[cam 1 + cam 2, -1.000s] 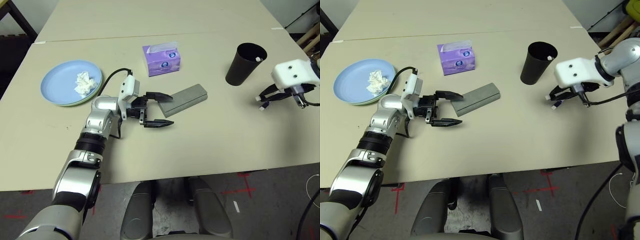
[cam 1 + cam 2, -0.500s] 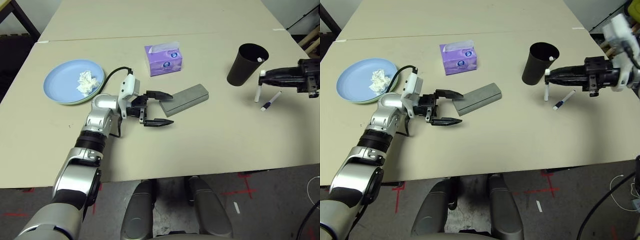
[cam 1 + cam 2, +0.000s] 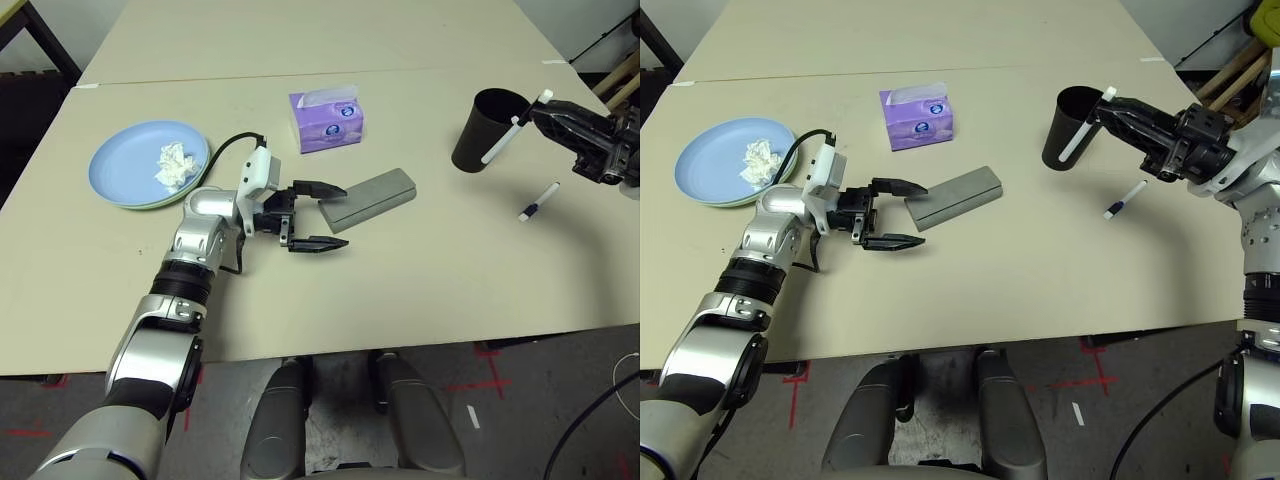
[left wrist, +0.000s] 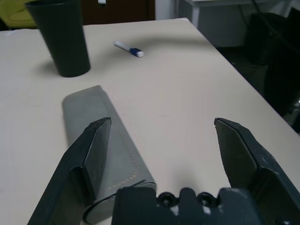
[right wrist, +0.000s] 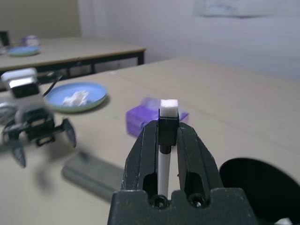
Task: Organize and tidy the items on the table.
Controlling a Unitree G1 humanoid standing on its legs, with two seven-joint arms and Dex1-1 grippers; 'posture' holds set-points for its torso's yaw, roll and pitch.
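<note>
A white marker point(image 3: 1081, 128) is being pinched in the nearly closed right gripper point(image 3: 1108, 102), tilted just beside the rim of the tall black cup point(image 3: 1069, 126), probably so it can be dropped in tip-first. A second marker with a dark cap point(image 3: 1124, 199) is lying loose on the table point(image 3: 1040, 260) near that cup, likely next to be collected. The left gripper point(image 3: 328, 215) is being held level with jaws spread wide and nothing in them, one finger lying over the near end of the grey glasses case point(image 3: 368, 199), apparently lined up for a grasp not yet made. The crumpled white tissue point(image 3: 172, 164) is sitting on the light blue plate point(image 3: 130, 180), which is stacked on the pale green plate point(image 3: 160, 204) at the table's left. The purple tissue box point(image 3: 326, 120) is standing behind the case. Sunglasses cannot be made out.
</note>
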